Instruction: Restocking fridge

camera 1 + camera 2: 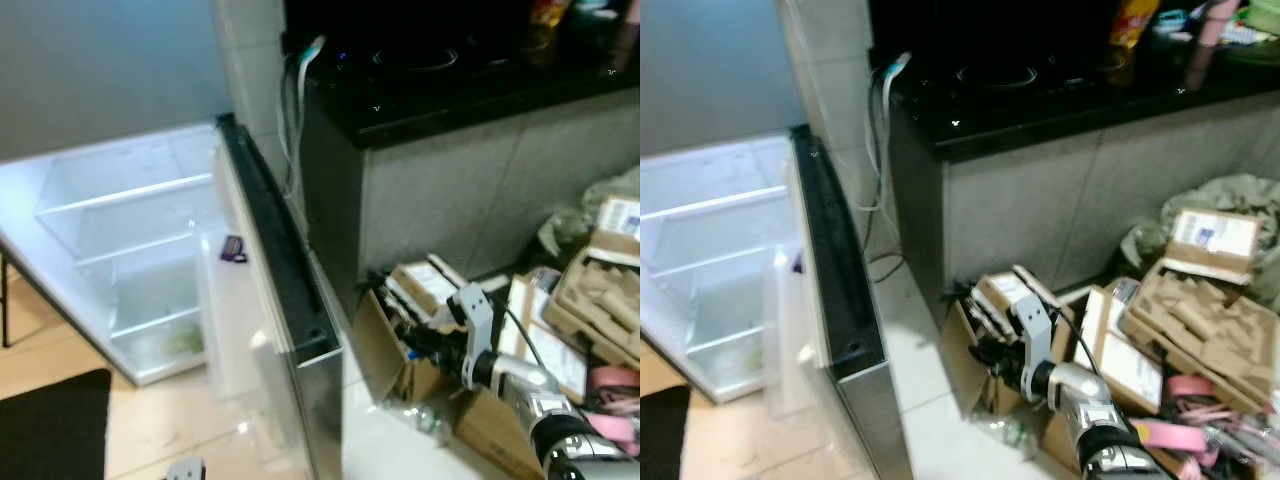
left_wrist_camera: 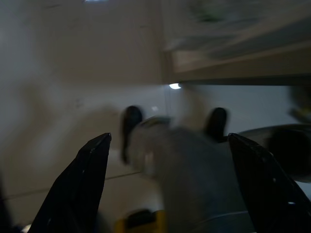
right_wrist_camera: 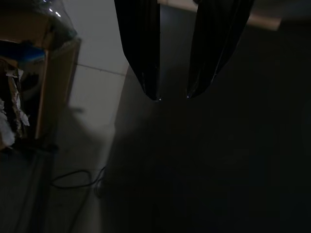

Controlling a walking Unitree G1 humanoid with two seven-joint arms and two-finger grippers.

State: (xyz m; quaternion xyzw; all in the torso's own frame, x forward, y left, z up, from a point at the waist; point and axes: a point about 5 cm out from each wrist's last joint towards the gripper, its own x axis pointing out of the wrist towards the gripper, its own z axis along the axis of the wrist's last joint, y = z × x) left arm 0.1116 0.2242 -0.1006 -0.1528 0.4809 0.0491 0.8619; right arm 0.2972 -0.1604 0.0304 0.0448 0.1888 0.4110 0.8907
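Closest to the camera is the right hand (image 1: 992, 355), reaching out low over the clutter on the floor. In the right wrist view its two black fingers (image 3: 141, 53) hang a small gap apart with nothing between them, so it's empty. It's hovering right at an open cardboard box (image 1: 980, 340) stuffed with packets, and a clear plastic bottle (image 1: 1005, 428) lies on the white tiles just beside that box. More flattened cartons (image 1: 1200, 300) and a pink tape roll (image 1: 1188, 388) are piled off to the robot's right.

The left hand (image 2: 170, 184) is spread wide in its wrist view, and that picture is too blurry to say what's in front of it, looks like nothing gripped.

Further back and to the left, the fridge (image 1: 130, 250) stands with its door (image 1: 280, 270) swung open, and the clear shelves look basically bare. Behind it all is the dark worktop (image 1: 450, 80) with a hob and some bottles.

My read: it's moving on to the door, a purple packet's already in the door shelf. Next it needs to take the empty right hand straight to the fridge door's edge, probably to push the door shut.
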